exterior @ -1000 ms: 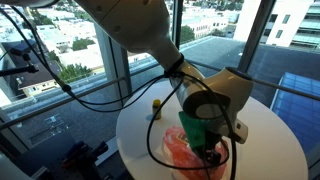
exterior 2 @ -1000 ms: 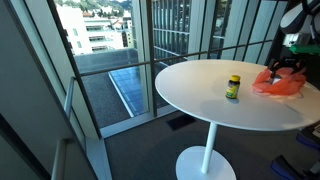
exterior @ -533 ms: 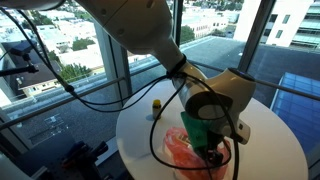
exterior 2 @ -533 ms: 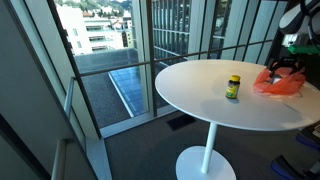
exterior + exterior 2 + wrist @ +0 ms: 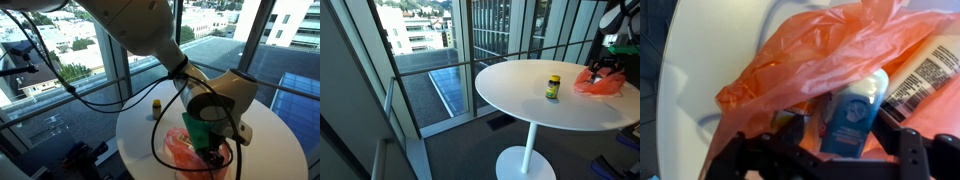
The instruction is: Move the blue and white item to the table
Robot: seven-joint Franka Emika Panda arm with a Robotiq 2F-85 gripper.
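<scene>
The blue and white item (image 5: pixel 854 114) lies in the opening of the pink-red plastic bag (image 5: pixel 810 60), next to a white tube (image 5: pixel 925 68). My gripper (image 5: pixel 843 138) is open, low in the bag, with a finger on each side of the item; the left finger stands apart from it. In both exterior views the gripper (image 5: pixel 214 150) (image 5: pixel 610 64) is down at the bag (image 5: pixel 184 150) (image 5: pixel 597 83) on the round white table (image 5: pixel 268 140) (image 5: pixel 515 88). The item itself is hidden in those views.
A small dark bottle with a yellow cap (image 5: pixel 156 104) (image 5: pixel 553 88) stands on the table, apart from the bag. Tall windows with a railing (image 5: pixel 440 60) stand beside the table. Black cables (image 5: pixel 110 95) hang from the arm.
</scene>
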